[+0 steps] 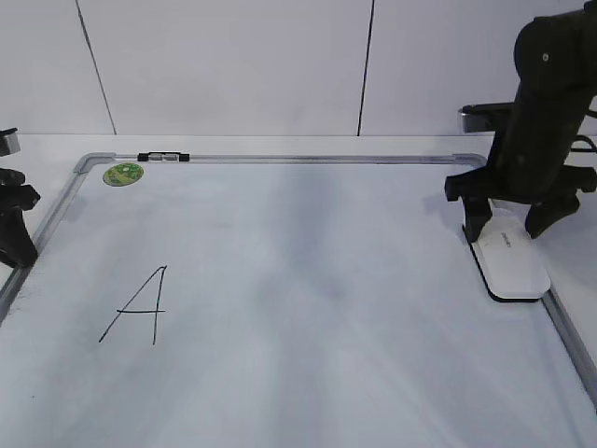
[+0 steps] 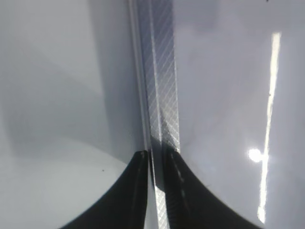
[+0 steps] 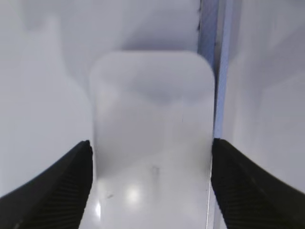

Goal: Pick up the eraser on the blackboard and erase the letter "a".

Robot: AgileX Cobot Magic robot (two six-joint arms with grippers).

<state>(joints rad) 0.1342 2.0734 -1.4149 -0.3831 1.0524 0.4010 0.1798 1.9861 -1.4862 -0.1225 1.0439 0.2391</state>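
Note:
The white eraser [image 1: 511,261] lies on the blackboard [image 1: 326,280] against its right frame. My right gripper [image 1: 506,229] hangs over the eraser's far end, open, with one finger on each side of it. In the right wrist view the eraser [image 3: 152,105] fills the gap between the black fingers [image 3: 62,191] of the right gripper [image 3: 151,143]. My left gripper [image 1: 19,250] is at the board's left edge, and in its wrist view the left gripper [image 2: 153,155] is shut on the metal frame [image 2: 162,71]. The letter "a" is in view as a large angular capital "A" [image 1: 140,306].
A small black-and-white marker [image 1: 161,157] lies on the top frame, with a round green sticker [image 1: 123,174] just below it. The board sits on a white table [image 1: 280,145] in front of a white wall. The right arm's dark body [image 1: 546,93] rises over the right frame.

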